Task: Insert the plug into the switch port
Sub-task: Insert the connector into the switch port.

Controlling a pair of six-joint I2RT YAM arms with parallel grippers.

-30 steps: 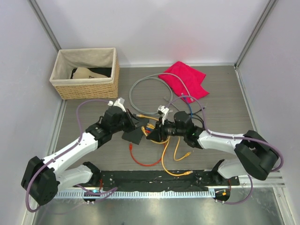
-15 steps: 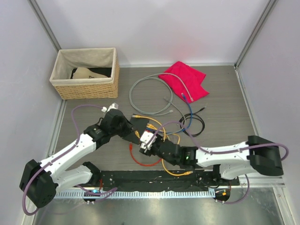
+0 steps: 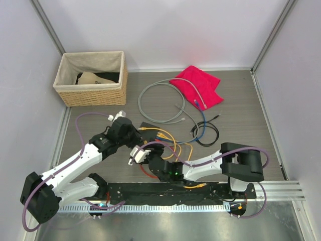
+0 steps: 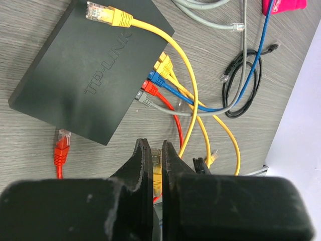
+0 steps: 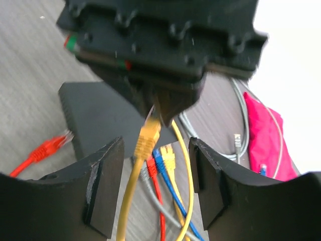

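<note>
The switch (image 4: pixel 95 70), a flat dark grey box, lies on the table with yellow, blue, red and grey plugs (image 4: pixel 153 83) in its socket edge. It also shows in the top view (image 3: pixel 149 128) and the right wrist view (image 5: pixel 95 120). My left gripper (image 4: pixel 154 145) is shut on a yellow plug (image 4: pixel 157 168), just in front of the switch's socket edge. In the right wrist view this plug (image 5: pixel 148 135) hangs from the left gripper (image 5: pixel 160 50). My right gripper (image 5: pixel 156 165) is open, one finger on each side of the plug's cable, not touching it.
A second yellow plug (image 4: pixel 103 12) hangs in the air above the switch. A loose red plug (image 4: pixel 61 148) lies beside it. A wicker basket (image 3: pixel 90 80), a red cloth (image 3: pixel 198 85), a grey cable coil (image 3: pixel 160 100) and a black cable (image 3: pixel 208 133) lie further back.
My right gripper has moved slightly left, to just below the left gripper. The left gripper has shifted only slightly.
</note>
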